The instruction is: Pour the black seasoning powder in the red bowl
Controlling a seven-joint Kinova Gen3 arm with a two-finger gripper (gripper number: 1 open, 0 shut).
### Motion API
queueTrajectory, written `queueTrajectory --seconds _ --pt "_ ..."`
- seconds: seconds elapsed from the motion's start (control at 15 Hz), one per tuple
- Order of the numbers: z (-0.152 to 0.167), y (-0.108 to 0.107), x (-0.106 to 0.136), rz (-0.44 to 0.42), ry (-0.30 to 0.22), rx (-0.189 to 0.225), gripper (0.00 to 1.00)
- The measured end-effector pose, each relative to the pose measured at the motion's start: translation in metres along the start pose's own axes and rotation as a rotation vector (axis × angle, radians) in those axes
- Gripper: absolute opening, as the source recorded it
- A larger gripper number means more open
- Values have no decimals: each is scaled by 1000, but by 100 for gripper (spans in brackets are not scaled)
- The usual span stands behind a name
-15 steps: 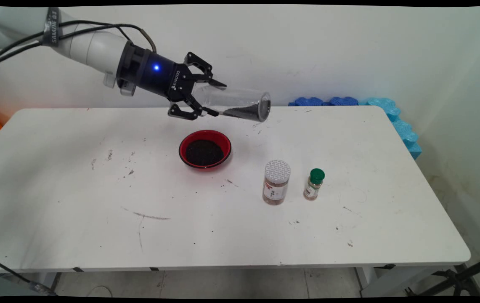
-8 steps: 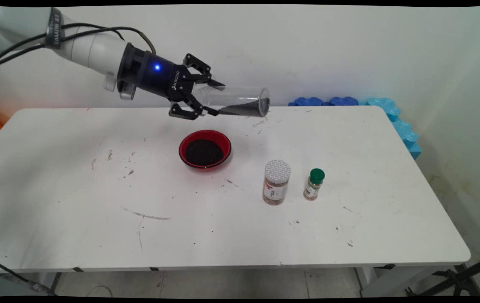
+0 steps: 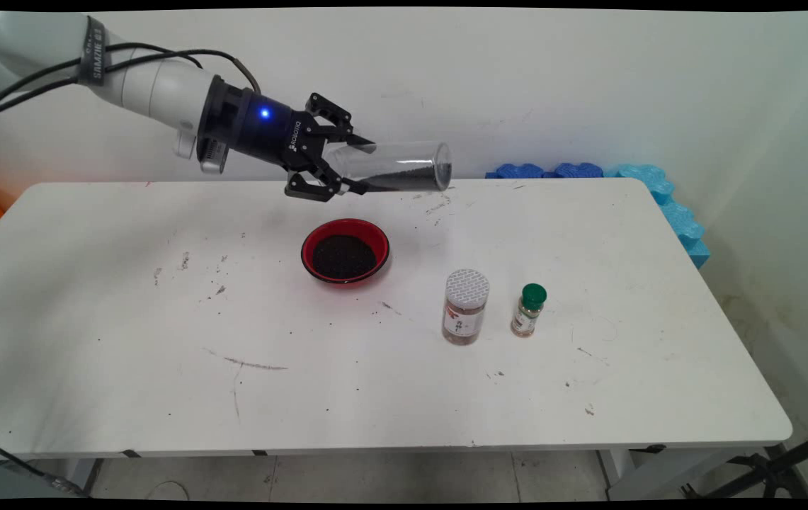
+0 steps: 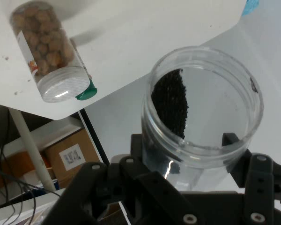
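Note:
My gripper (image 3: 350, 166) is shut on a clear plastic jar (image 3: 400, 166) held nearly level in the air above the table's far side, its open mouth pointing right. Dark grains (image 3: 411, 181) lie along the jar's lower wall. In the hand view the gripper (image 4: 187, 154) clasps the jar (image 4: 201, 108) with the grains (image 4: 171, 103) on its left inner wall. Below and a little left of the jar, a red bowl (image 3: 345, 250) full of the same dark grains rests on the white table (image 3: 127, 340).
A grey-lidded jar of brown nuts (image 3: 465, 307) and a small green-capped spice bottle (image 3: 530, 309) stand right of the bowl; the hand view shows the nut jar (image 4: 49, 56). Blue foam pieces (image 3: 658, 191) line the table's far right edge. Dark crumbs dot the table.
The jar's mouth has risen from tilted down to nearly level, and the grains have slid back from the mouth along the lower wall. The gripper stayed shut on it.

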Motion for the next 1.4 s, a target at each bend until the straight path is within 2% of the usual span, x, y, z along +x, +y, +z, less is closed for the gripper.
queueTrajectory --seconds 1.4 --pt "4 -1 6 -141 -10 -40 0"
